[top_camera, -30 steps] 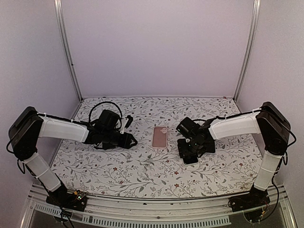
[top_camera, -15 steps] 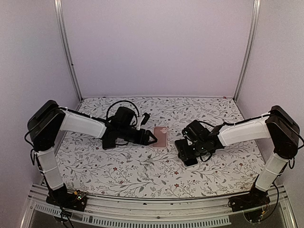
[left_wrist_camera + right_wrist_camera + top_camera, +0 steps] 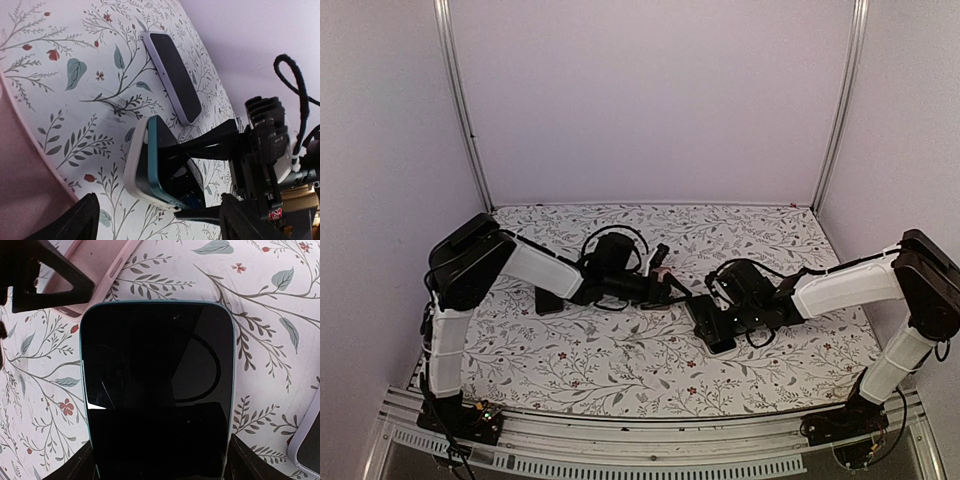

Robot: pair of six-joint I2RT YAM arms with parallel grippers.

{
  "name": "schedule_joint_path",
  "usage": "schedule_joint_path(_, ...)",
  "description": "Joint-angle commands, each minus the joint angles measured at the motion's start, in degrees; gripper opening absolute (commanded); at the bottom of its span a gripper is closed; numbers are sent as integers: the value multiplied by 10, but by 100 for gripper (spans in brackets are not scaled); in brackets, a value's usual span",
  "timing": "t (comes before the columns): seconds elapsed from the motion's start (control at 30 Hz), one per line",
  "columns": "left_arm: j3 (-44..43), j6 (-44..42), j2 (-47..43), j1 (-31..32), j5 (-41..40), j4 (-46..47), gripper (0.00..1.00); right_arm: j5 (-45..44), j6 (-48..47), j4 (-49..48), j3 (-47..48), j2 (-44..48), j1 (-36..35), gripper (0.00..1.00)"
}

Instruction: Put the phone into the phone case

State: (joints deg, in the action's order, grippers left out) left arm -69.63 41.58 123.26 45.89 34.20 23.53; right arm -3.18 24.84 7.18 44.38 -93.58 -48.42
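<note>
At eleven o'clock of the teal-edged phone (image 3: 157,390), which the right fingers (image 3: 210,142) clamp by its sides, tilted over the floral surface (image 3: 65,115), lies the pink phone case (image 3: 20,170), with the left fingers (image 3: 75,222) spread apart over it. At five o'clock a lavender second phone (image 3: 172,75) lies flat, cut off in the right wrist view; from above, the case is mostly hidden.

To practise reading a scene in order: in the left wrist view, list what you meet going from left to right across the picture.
pink phone case → teal-edged phone, tilted up off the table → black body of the right arm behind it
</note>
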Motion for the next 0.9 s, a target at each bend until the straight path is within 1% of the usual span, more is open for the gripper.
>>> schedule_joint_path(0.0, -32, 43, 40, 9, 39, 58, 82, 26, -9, -45, -4, 8, -8, 44)
schedule_joint_path(0.07, -42, 43, 51, 10, 38, 56, 77, 26, -11, -52, -8, 11, -9, 44)
schedule_joint_path(0.2, -59, 39, 66, 12, 40, 37, 71, 44, -19, -62, -13, 22, -10, 44)
schedule_joint_path(0.3, -67, 38, 73, 16, 47, 35, 64, 47, -22, -68, -13, 26, -11, 44)
schedule_joint_path(0.43, -74, 39, 78, 20, 59, 36, 51, 50, -26, -68, -6, 19, -11, 44)
schedule_joint_path(0.6, -78, 28, 80, 28, 78, 22, 44, 37, -25, -65, 5, 8, -11, 44)
schedule_joint_path(0.63, -75, 23, 77, 29, 78, 17, 41, 36, -26, -66, 6, 7, -11, 44)
schedule_joint_path(0.77, -65, 12, 67, 31, 81, 10, 20, 38, -25, -67, 11, -5, -10, 44)
schedule_joint_path(0.87, -62, -1, 62, 31, 86, 6, 9, 37, -25, -68, 14, -10, -11, 48)
